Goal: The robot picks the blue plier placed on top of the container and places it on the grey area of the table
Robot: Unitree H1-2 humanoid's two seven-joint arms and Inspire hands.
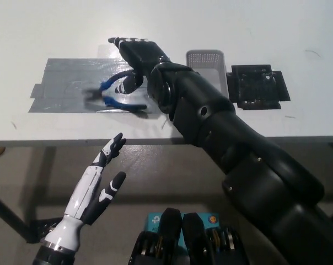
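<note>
Head view: blue plier (116,94) on grey area (67,85), white table (238,22); right hand (136,58) fingers wide.

Looks like a robotics lab or test room, not anybody's home. There's a plain white table (254,22) with a patch of grey tape (67,91) stuck on it as a marked zone, a little white plastic basket (206,61) and a black square mat (260,85) laid out like test props. Underneath is bare concrete-looking floor (172,171). Nothing cozy, just a stripped-down setup.
</note>
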